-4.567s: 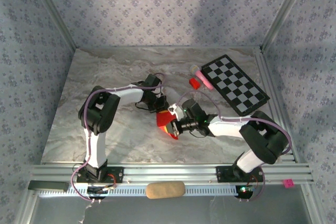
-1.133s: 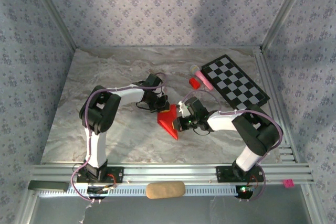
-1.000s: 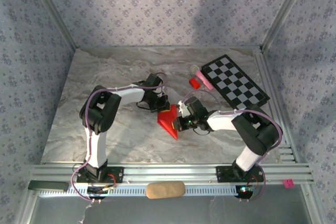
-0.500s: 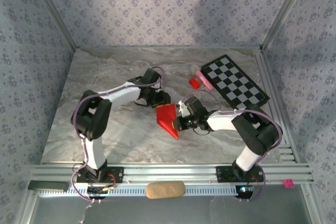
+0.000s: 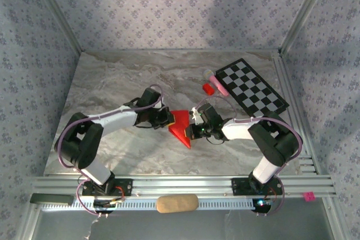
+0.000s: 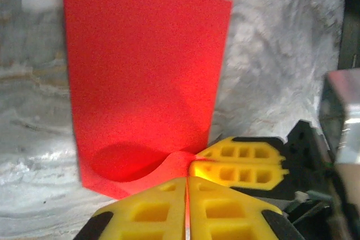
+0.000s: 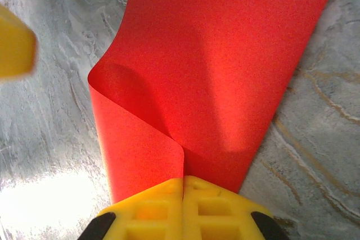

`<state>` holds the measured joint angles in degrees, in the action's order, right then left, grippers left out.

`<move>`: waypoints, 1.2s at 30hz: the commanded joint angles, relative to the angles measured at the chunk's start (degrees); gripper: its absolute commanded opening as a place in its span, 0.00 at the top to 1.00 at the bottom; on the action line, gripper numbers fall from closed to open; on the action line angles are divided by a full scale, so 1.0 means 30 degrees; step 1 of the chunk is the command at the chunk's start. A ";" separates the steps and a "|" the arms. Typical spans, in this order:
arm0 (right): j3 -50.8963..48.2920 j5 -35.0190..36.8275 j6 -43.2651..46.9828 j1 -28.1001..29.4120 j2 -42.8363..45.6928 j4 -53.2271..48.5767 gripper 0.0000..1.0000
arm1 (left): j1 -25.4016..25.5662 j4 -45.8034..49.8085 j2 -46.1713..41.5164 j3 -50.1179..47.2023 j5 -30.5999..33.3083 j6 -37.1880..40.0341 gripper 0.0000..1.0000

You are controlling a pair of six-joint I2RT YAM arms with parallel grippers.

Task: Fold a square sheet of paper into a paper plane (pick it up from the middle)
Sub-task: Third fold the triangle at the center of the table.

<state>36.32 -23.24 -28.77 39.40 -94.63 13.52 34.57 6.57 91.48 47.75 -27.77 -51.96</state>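
Observation:
The square sheet of paper (image 5: 181, 126) is bright red and lies folded into a wedge at the table's middle, between both grippers. My left gripper (image 5: 169, 118) reaches in from the left and is nearly shut above the paper, holding nothing. Most of the sheet (image 6: 146, 71) lies flat ahead of it. My right gripper (image 5: 193, 130) comes from the right and is shut on the sheet's edge (image 7: 183, 179), where a loose flap (image 7: 135, 155) bulges up over the lower layer (image 7: 225, 54). The right gripper's yellow fingers (image 6: 242, 161) sit just beside the left's.
A black-and-white checkerboard (image 5: 250, 91) lies at the back right, with a small red block (image 5: 209, 88) and a pink piece (image 5: 219, 85) by its left corner. A tan oblong (image 5: 176, 203) rests on the front aluminium rail. Bare marble tabletop (image 5: 112, 77) stretches to the left and back.
My left arm has swung up and leftward; its gripper came off the paper's far edge and is nearly shut. The right gripper has moved down and sideways.

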 commanded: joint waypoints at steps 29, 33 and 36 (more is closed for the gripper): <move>0.0467 0.0892 -0.0399 0.0110 -0.0827 -0.0606 0.97 | 0.1399 -0.6228 0.0592 -0.3156 0.0224 -0.4392 1.00; 0.0575 0.0776 -0.0428 0.0139 -0.0904 -0.0602 0.97 | 0.1405 -0.5870 0.0897 -0.3298 0.0680 -0.3955 1.00; 0.0601 0.0776 -0.0431 0.0168 -0.0915 -0.0622 0.97 | 0.1430 -0.5673 0.0938 -0.3491 0.1247 -0.3779 1.00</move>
<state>37.50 -22.68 -29.21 39.51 -95.79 13.82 38.65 -11.62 93.62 38.04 -26.06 -64.99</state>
